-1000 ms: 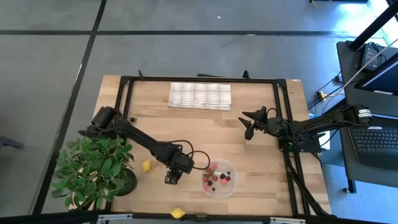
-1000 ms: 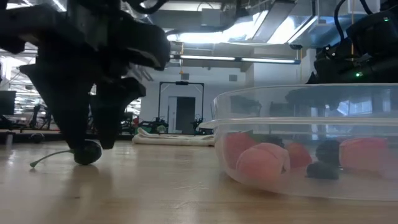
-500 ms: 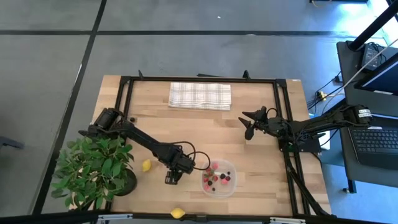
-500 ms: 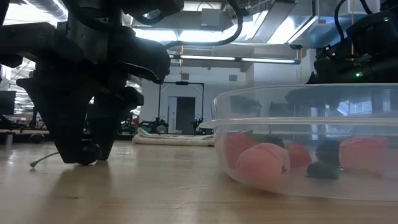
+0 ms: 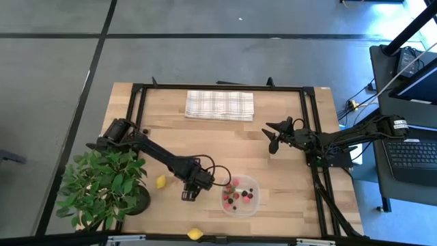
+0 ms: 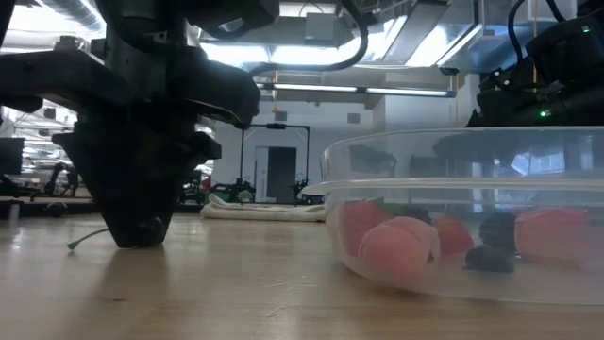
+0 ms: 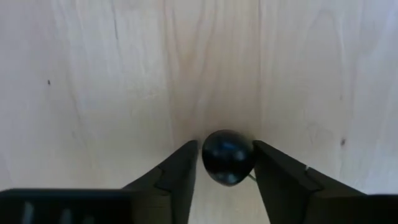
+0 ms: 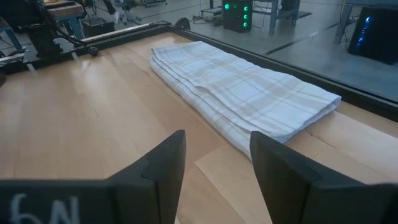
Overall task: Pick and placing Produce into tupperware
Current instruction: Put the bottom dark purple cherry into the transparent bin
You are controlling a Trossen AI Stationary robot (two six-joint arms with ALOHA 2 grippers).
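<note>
The left gripper (image 7: 225, 163) is reaching down to the wooden table (image 5: 273, 171), and its two fingers are squeezing a little dark berry (image 7: 227, 155) between them. The berry is sitting on the table, so the fingers are coming at it from both sides to get hold of it. It is lying just beside the tupperware (image 5: 240, 195), which makes it a short trip to drop it in. Red and dark pieces (image 6: 396, 247) are already lying in that clear tub.

The right gripper (image 8: 214, 165) is waiting well apart, with its fingers open and holding nothing, pointing toward the checked cloth (image 5: 219, 105).

Two yellow fruits are sitting out on the table, one (image 5: 160, 181) near the potted plant (image 5: 102, 183) and one (image 5: 195, 234) at the front edge.

From the low camera, the gripper is hiding the berry, and only a thin stem (image 6: 87, 238) is poking out. From above, the berry is too small to see under the gripper. The berry is not lifting off the wood yet.
</note>
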